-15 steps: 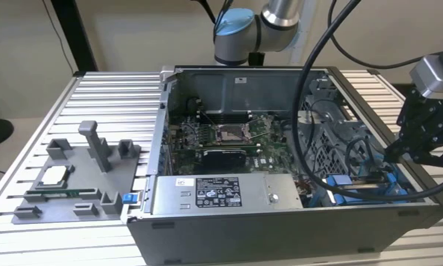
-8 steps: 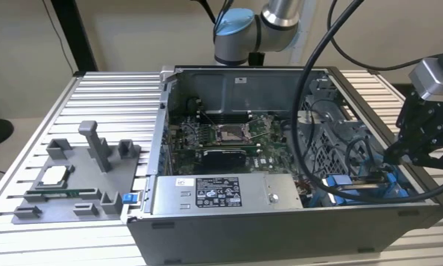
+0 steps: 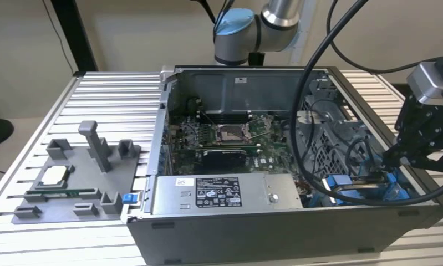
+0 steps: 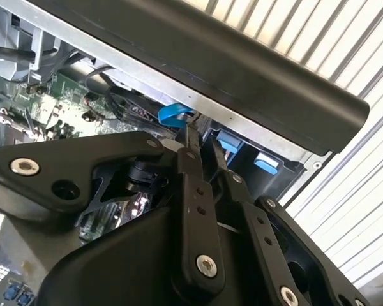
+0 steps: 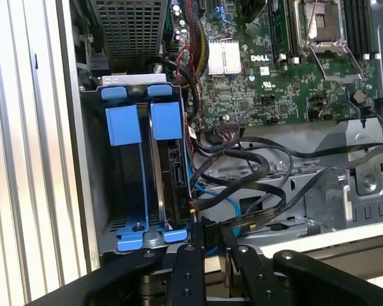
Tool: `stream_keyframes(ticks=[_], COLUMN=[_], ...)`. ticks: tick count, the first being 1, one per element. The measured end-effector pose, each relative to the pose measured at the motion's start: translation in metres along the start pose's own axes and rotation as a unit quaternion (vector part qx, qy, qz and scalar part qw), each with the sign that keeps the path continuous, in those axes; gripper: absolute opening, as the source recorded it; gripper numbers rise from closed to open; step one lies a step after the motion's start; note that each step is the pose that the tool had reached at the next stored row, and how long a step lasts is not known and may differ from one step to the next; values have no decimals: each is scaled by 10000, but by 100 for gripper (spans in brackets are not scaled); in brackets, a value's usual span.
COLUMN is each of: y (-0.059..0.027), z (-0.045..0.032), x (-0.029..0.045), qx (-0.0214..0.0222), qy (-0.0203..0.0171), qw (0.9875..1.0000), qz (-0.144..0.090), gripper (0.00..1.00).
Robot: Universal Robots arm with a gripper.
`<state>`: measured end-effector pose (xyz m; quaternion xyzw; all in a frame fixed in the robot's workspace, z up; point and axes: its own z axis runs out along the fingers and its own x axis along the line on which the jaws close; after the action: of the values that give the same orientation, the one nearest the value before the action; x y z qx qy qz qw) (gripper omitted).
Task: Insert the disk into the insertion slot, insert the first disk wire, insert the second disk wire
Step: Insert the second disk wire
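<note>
Disk [image 5: 166, 121]: we see it seated in slot [image 5: 92, 191], just beside gripper [image 5: 209, 237].
Gripper: we cannot tell whether it is clenched on anything.

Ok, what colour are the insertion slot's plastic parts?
The plastic parts are bright blue, clearest in the first wrist view.

You see disk [image 5: 168, 127] standing on edge inside slot [image 5: 92, 166], just beside second blue carrier [image 5: 122, 124]. Black cables [image 5: 255, 169] loop next to disk. Your jaws near disk's cable-side end.
</note>
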<state>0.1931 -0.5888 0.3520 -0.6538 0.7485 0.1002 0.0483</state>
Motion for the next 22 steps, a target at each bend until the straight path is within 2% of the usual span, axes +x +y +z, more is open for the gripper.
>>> stream_keyframes(ticks=[1, 9, 16, 22], y=[0, 0, 33, 107], z=[1, 1, -185, -325], x=[0, 0, -36, -58], qx=[0, 3, 6, 9], qy=[0, -8, -39, -62], qw=[10000, 10000, 10000, 9999], qz=[2, 20, 56, 82], gripper=[0, 0, 0, 0])
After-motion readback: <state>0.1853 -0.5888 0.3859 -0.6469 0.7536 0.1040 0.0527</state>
